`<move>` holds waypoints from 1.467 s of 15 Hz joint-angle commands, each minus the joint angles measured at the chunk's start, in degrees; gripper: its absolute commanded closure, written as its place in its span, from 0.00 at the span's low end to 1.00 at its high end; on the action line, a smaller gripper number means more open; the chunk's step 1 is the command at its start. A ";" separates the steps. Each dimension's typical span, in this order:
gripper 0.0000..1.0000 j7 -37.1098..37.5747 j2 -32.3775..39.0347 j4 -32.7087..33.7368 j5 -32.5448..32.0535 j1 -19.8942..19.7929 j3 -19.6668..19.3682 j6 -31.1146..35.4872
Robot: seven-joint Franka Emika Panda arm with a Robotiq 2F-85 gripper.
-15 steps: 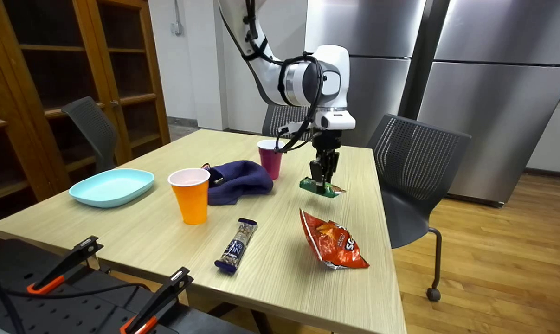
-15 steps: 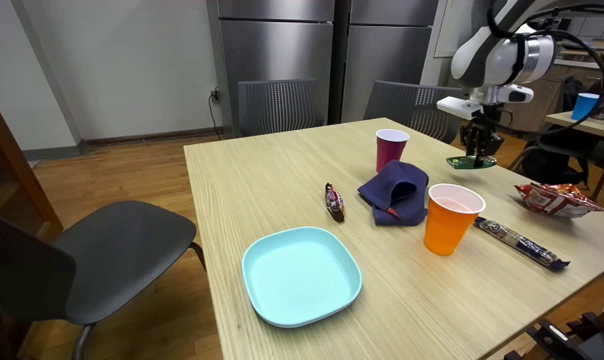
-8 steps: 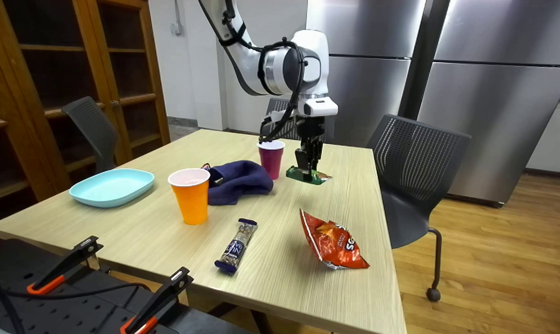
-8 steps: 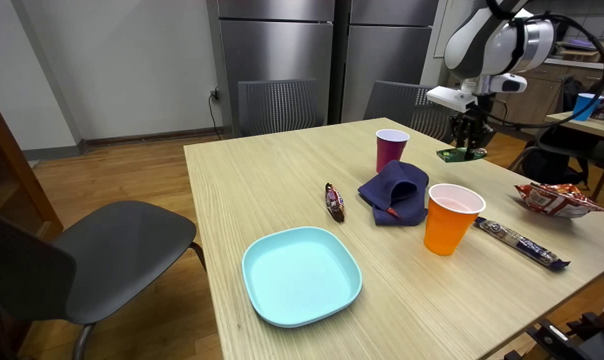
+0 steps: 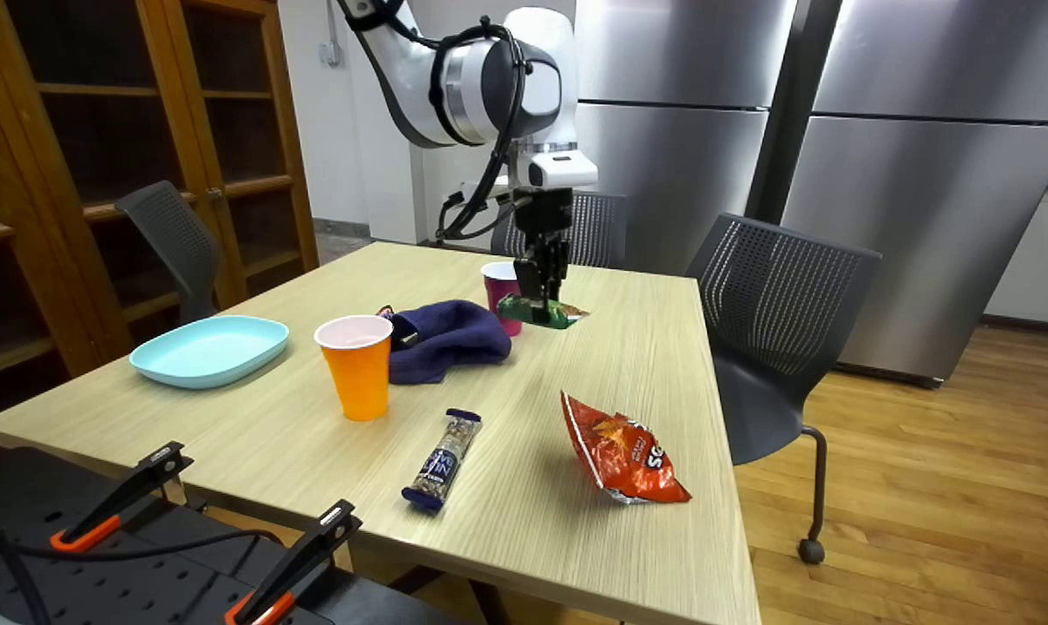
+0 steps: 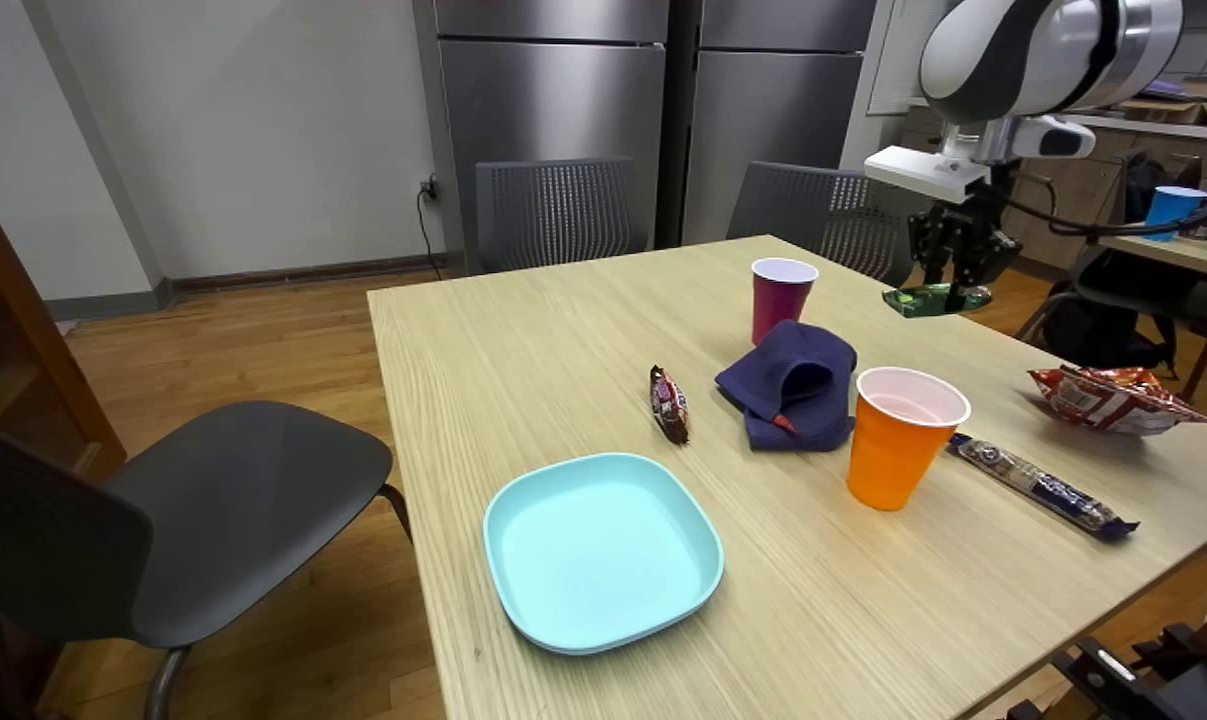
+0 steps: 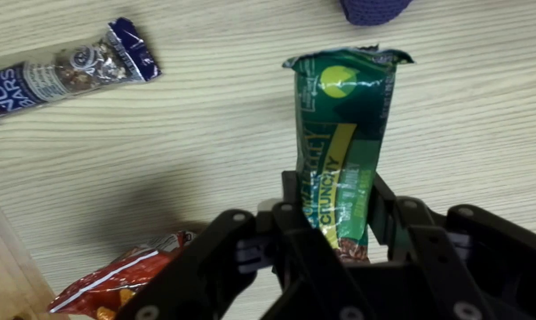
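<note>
Where behind fingers (image 7: 383, 208), green bar (image 7: 342, 146) invisible.

Plate (image 6: 603, 555): lying on table (image 6: 523, 370), near candy (image 6: 669, 405). Towel (image 6: 808, 395): lying bunched between orange cup (image 6: 888, 465) and purple cup (image 6: 778, 312). Nut bar (image 5: 443, 460): lying near orange cup. Chip bag (image 5: 623, 451): resting near table edge. Chairs (image 5: 771, 347): standing around table. Fridges (image 5: 923, 234): standing beyond.

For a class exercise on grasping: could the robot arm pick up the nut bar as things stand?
Probably not yet: its pincer is closed on the green snack bar, which would likely need setting down first. Otherwise the way looks free, as nothing lies over the nut bar.
</note>
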 commanded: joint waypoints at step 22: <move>0.87 3.31 -5.33 -6.39 -14.55 10.47 9.61 2.55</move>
